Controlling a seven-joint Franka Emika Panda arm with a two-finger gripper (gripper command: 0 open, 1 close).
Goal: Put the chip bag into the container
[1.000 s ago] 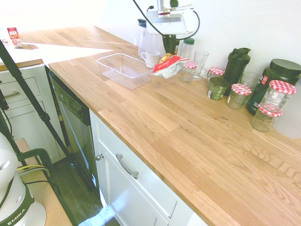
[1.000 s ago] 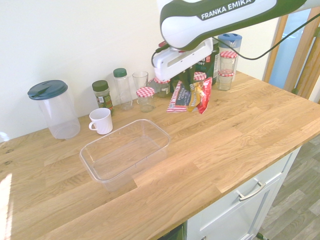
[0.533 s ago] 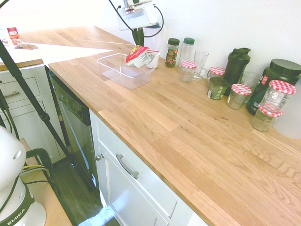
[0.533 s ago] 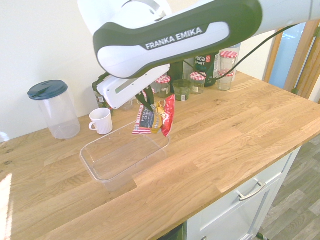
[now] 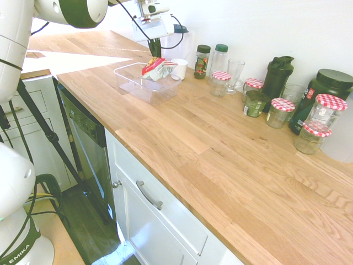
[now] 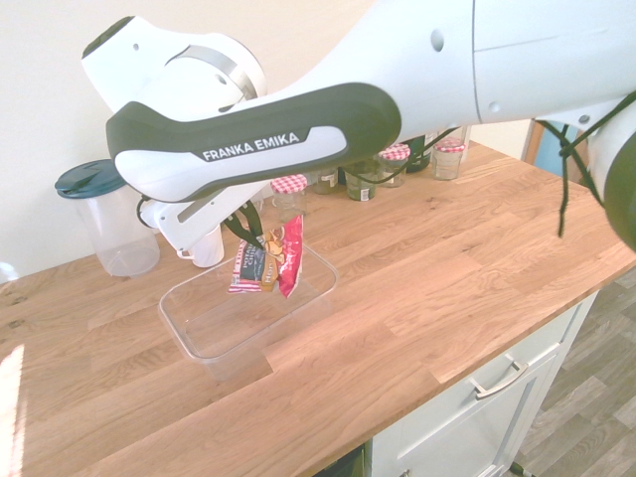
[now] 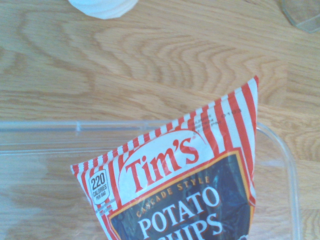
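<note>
We have the chip bag (image 6: 266,263) pinched in the closed fingers of the gripper (image 6: 256,238), hanging above the mug-side end of the clear container (image 6: 189,338). If we let go here — too near that end — a corner could catch the rim and tip the bag out towards the white mug (image 5: 178,69).

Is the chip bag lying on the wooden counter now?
No, the gripper is holding the chip bag up in the air.
</note>
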